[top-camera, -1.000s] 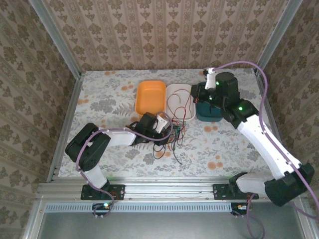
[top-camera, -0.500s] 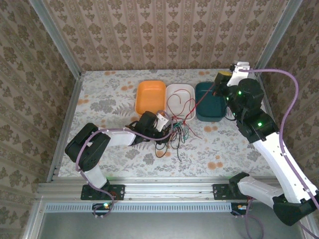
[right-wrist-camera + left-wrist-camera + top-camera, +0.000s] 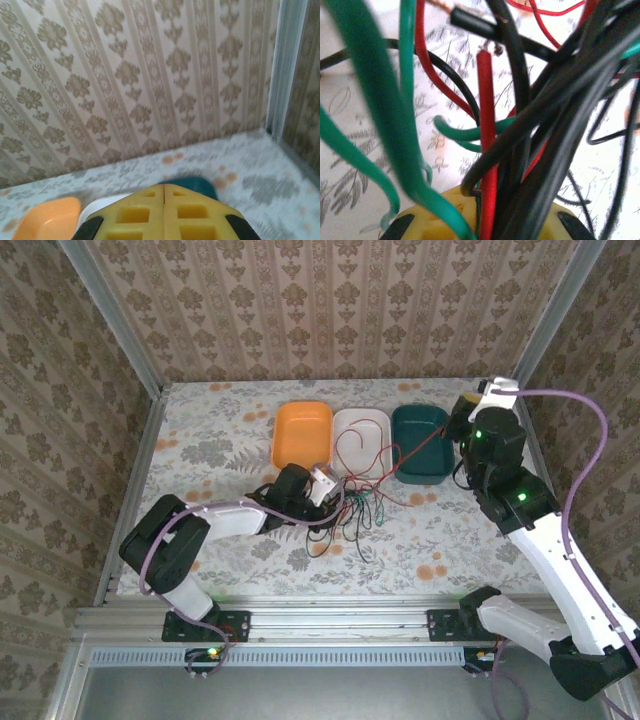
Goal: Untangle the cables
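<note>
Left gripper is closed down on the cables, holding the tangle at near centre of the table, evidently as an anchor. Right gripper, fingers pressed together, is raised at far right. A red strand runs taut to it across the teal tray, apparently being drawn clear. Surface is floral cloth; the enclosure has patterned wallpaper.

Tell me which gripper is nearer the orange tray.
Left. The left gripper, shut on the cables, is just in front of the near right corner of the orange tray. The right gripper, holding a red cable taut, is off beyond the white tray and green tray.
</note>
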Robot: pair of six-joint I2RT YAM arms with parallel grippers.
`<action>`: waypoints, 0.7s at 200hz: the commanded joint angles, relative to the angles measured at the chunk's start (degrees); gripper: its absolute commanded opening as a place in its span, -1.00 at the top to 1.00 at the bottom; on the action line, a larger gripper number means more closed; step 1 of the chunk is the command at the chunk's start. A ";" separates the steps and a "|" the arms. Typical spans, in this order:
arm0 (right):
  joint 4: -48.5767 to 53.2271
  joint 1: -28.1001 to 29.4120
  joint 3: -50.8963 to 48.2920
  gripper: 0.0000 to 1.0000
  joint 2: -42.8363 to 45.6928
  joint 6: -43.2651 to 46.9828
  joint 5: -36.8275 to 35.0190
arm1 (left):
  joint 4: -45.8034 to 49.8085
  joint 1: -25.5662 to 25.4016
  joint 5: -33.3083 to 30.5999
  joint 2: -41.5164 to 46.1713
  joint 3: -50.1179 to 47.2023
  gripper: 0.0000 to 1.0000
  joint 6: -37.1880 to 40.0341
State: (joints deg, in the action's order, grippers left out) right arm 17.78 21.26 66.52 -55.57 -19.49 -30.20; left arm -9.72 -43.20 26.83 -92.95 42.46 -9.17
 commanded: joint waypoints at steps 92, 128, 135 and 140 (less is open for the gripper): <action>12.63 -0.60 -16.64 -0.33 -8.19 -7.60 30.25 | 4.51 -3.27 -4.82 0.58 0.08 1.00 11.10; 17.18 -0.60 -15.02 -0.35 -16.40 -3.20 36.99 | 4.00 -3.38 -5.24 0.40 0.08 1.00 11.10; 17.90 -0.51 -14.61 -0.34 -18.20 -2.82 38.21 | 3.94 -3.44 -5.50 0.39 0.06 1.00 11.10; 18.26 -0.46 -14.50 -0.34 -19.50 -2.50 38.84 | 4.00 -3.53 -5.68 0.37 0.08 1.00 11.19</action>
State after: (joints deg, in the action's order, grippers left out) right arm 31.44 20.82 49.47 -70.61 -25.93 1.17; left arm -5.45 -46.11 22.02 -92.95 41.80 0.10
